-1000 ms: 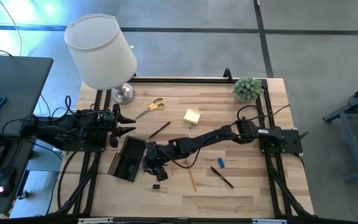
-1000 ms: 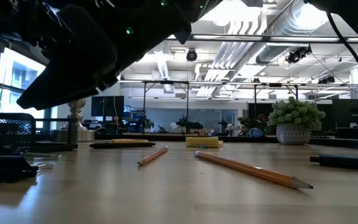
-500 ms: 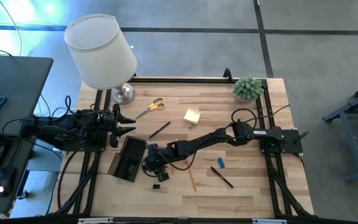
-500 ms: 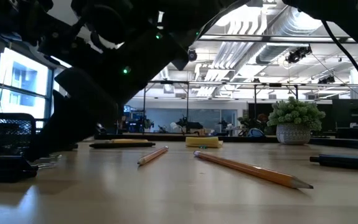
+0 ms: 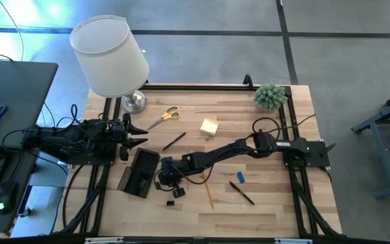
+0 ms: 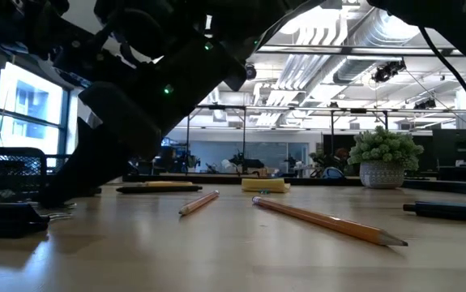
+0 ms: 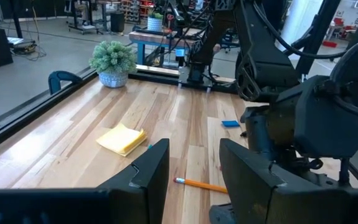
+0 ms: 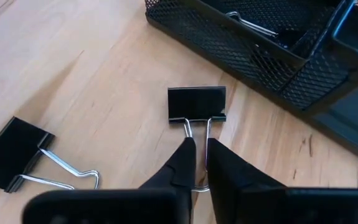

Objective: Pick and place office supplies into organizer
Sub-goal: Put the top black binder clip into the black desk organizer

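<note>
Right gripper (image 8: 197,163) stretched across the table, down at the wood just beside the organizer (image 5: 139,173), fingers nearly together and pinched on the wire handles of a black binder clip (image 8: 197,103) lying flat on the table. Clip body just outside the organizer's mesh wall (image 8: 228,46), not inside. Second black clip (image 8: 14,153) lying nearby on the wood, handles splayed, well clear of the fingers; in high view one small black clip (image 5: 170,202) visible below the gripper. Left gripper (image 7: 194,168) parked at table's left edge, jaws apart, nothing between them. Elsewhere on the table: yellow-handled scissors (image 5: 167,115) near lamp base (image 5: 134,102), yellow sticky-note pad (image 5: 209,126) mid-table, black pen (image 5: 174,141) above organizer, pencil (image 5: 209,195) and second black pen (image 5: 242,193) toward front, small blue piece (image 5: 240,177) right of centre, green plant (image 5: 270,95) at far right corner.
</note>
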